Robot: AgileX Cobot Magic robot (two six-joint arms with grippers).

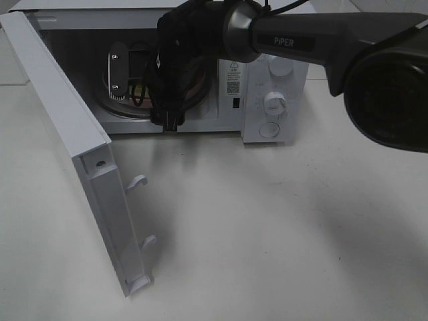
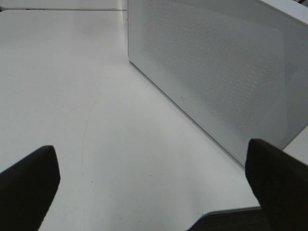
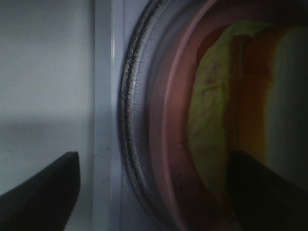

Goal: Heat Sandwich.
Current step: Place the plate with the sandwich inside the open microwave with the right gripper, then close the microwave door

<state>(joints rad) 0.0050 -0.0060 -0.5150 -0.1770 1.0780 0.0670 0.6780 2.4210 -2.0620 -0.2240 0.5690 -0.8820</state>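
Observation:
The sandwich shows a yellow-green layer, orange filling and white bread. It lies on the pink plate on the glass turntable inside the open microwave. My right gripper reaches into the cavity from the right and hides most of the plate in the exterior high view. In the right wrist view the right gripper is open, its fingers wide apart on either side of the plate rim. My left gripper is open over bare table, holding nothing, and is out of the exterior high view.
The microwave door stands swung out to the left, its latch hooks pointing to the right. The left wrist view shows the door's perforated outer face close by. Knobs sit on the right panel. White table lies in front.

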